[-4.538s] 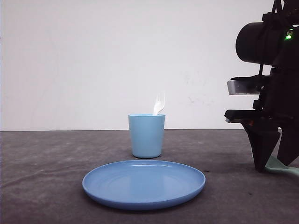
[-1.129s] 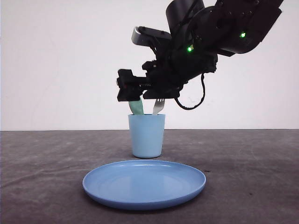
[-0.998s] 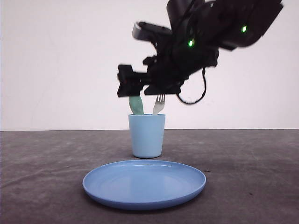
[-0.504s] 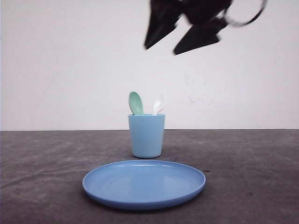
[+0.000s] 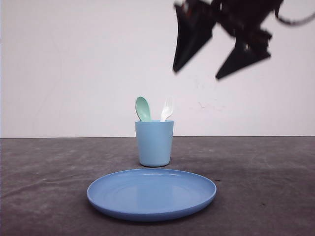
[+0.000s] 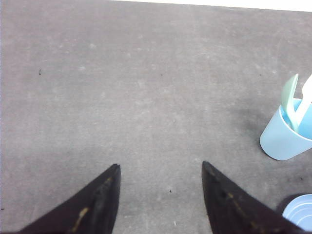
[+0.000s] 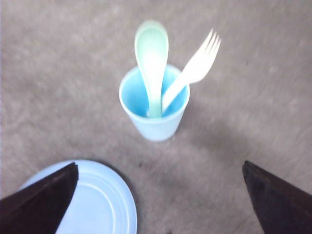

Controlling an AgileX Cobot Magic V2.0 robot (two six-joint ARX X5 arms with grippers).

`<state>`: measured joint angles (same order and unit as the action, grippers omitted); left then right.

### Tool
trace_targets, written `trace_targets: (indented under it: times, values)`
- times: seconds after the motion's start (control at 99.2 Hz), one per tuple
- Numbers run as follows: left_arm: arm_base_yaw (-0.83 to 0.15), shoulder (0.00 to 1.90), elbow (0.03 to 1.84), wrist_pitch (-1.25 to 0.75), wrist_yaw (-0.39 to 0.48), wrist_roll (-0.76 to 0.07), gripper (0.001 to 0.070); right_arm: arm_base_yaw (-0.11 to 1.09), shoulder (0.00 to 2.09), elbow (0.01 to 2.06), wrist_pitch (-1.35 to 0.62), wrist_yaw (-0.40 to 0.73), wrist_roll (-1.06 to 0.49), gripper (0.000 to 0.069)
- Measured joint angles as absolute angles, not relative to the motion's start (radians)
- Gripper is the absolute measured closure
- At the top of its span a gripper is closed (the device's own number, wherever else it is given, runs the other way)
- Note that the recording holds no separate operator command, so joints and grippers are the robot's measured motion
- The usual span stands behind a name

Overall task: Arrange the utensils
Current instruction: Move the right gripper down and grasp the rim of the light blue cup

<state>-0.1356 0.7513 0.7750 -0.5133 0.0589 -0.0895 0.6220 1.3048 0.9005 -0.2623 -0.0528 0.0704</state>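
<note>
Both utensils stand handle-down in the cup (image 5: 154,142), long axes near upright: the spoon (image 5: 143,108) at 11 o'clock, the fork (image 5: 167,108) leaning toward 1. The right gripper (image 5: 206,64) hangs above at the cup's 1 o'clock, spread wide, empty. The left gripper (image 6: 161,170), also wide, sits farther off, so the right arm looks nearer.

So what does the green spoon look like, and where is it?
The spoon is pale mint green and looks like smooth plastic, with an oval bowl on a slim handle. It stands handle-down in the light blue cup, bowl poking above the rim and tilted slightly. The white fork stands in the same cup beside it. Nothing grips the spoon.
</note>
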Motion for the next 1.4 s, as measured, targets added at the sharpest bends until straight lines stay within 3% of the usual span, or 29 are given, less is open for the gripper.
trace_targets:
  times: [0.756, 1.402]
  values:
    - [-0.136, 0.751, 0.775, -0.514, 0.059, -0.089, 0.0392, 0.622, 1.748, 0.875, 0.281, -0.157, 0.087, 0.0011]
    - [-0.136, 0.751, 0.775, -0.513, 0.059, -0.089, 0.0393, 0.587, 1.835, 1.002, 0.348, -0.157, 0.087, 0.0011]
